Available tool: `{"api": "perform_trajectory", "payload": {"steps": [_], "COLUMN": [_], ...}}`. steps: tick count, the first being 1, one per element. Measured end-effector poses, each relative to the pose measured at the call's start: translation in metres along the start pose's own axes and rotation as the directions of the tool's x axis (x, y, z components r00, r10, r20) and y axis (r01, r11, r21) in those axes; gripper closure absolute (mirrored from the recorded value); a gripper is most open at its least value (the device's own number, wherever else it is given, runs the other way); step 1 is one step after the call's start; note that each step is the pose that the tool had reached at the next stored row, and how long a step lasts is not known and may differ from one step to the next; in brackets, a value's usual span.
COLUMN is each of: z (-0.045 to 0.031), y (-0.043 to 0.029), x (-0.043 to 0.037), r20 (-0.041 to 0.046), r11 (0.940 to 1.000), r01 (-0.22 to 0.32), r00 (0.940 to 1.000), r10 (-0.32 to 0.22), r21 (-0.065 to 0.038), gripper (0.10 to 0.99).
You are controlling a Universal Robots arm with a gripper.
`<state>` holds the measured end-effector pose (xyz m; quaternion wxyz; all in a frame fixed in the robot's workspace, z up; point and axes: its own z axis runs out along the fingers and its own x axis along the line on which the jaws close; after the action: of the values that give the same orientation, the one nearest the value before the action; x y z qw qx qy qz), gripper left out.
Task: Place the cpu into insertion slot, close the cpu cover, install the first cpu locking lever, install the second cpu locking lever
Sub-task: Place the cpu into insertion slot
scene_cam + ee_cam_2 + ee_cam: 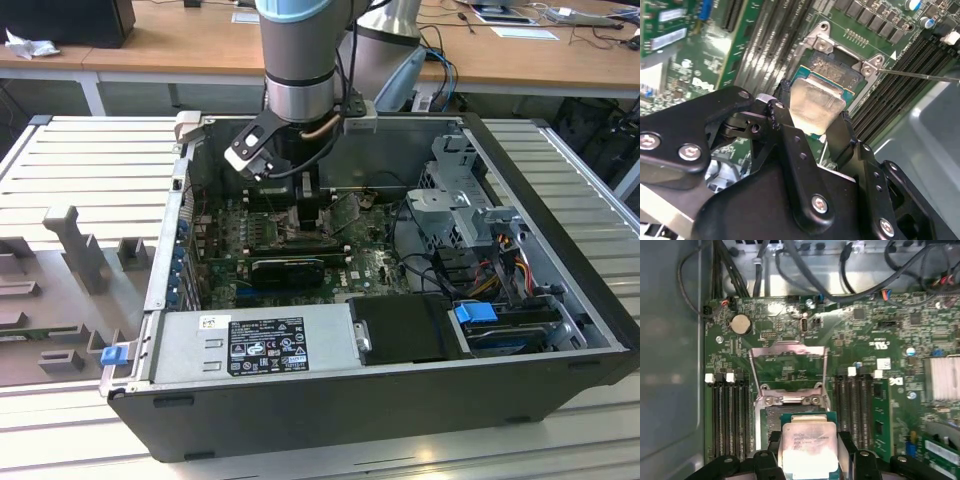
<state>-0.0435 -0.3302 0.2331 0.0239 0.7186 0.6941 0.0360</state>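
1. Jaws clamped on the cpu (817,107): I see one black finger (777,112) pressed to each of two opposite edges.
2. Orientation: the cpu lies flat with its pale metal top facing up at both wrist cameras. It is square, so I make out no long axis. Its sides run parallel to the frame of the insertion slot (832,67).
3. Position: in both wrist views the cpu overlaps the nearer part of the insertion slot, and the slot's farther recess is uncovered. I cannot tell whether the chip touches the socket or hangs just above it.
4. Cover: the cpu cover (787,351) stands swung up on the far side of the slot, and green board shows through its square cut-out.
5. Surroundings: black memory slots (732,420) flank the socket on both sides. A thin metal rod (920,75) runs outward from one corner bracket of the slot.
6. Exterior view: the arm (300,60) reaches down from the upper centre of the frame into the open computer case (400,410), which lies on the ribbed grey bench (90,150).
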Motion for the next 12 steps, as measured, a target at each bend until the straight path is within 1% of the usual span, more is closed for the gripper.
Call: {"api": "perform_trajectory", "payload": {"steps": [3, 5, 8, 12], "z": [0.0058, 0.0128, 0.0185, 0.0216], "y": [-0.0014, -0.0023, -0.0029, -0.0042], "x": [0.0022, 0.0036, 0.0037, 0.0054], "r20": [-0.0015, -0.0022, -0.0037, -0.0051], "r11": [0.9999, 0.9999, 0.9999, 0.9999], "r01": [0.011, 0.015, 0.014, 0.014], "r00": [0.9999, 0.9999, 0.9999, 0.9999], "r10": [-0.011, -0.015, -0.014, -0.014], "r21": [0.000, 0.000, 0.000, 0.000], "gripper": [0.557, 0.557, 0.557, 0.557]}}
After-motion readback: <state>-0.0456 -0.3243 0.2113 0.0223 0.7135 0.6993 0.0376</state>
